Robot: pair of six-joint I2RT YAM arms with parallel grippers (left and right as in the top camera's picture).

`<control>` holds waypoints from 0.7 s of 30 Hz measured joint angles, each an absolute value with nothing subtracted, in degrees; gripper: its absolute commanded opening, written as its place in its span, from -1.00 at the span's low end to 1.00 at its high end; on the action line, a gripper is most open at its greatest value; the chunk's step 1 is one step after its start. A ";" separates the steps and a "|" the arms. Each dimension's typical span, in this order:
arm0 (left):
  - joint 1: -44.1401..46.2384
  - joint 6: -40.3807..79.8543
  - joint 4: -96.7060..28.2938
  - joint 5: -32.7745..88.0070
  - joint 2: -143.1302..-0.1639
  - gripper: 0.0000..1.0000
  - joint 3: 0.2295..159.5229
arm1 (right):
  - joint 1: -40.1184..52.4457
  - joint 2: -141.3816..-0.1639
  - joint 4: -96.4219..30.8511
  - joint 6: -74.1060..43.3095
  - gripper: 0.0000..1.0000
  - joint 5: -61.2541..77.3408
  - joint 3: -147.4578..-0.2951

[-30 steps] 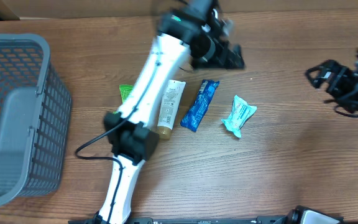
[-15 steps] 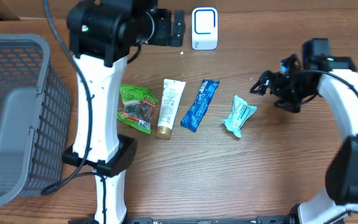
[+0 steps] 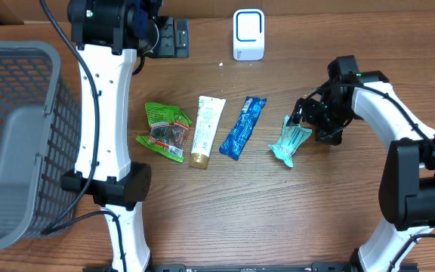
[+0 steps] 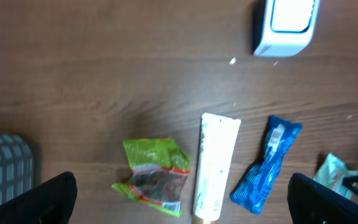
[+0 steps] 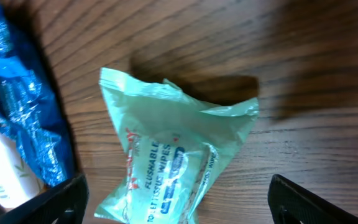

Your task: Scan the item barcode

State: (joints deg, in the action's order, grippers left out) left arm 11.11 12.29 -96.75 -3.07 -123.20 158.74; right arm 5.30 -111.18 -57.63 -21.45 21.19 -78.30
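Shop-checkout mock-up: wooden table (image 3: 316, 211) with scanner (image 3: 248, 34) and shopping basket (image 3: 66, 113).

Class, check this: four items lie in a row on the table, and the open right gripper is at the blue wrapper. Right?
Not quite. The open right gripper is at the pale green wipes pack, not the blue wrapper, which lies one place along the row. The right wrist view shows the pack directly under it. The rest holds.

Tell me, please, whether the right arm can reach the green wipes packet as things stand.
Probably yes: the right hand hangs open over the wipes packet, which lies on the table with nothing on top and a gap to the blue packet.
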 measured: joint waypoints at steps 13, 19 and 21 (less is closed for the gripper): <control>3.44 13.54 -96.36 -1.06 -123.11 1.00 138.06 | 5.34 -111.18 -54.83 -24.88 0.85 18.39 -77.45; 0.75 11.70 -94.06 -1.13 -123.09 0.99 128.33 | 5.34 -111.18 -54.68 -25.04 0.84 17.98 -77.45; 0.75 11.00 -92.58 -1.54 -123.09 1.00 124.38 | 5.34 -111.18 -54.68 -25.06 0.85 17.96 -77.45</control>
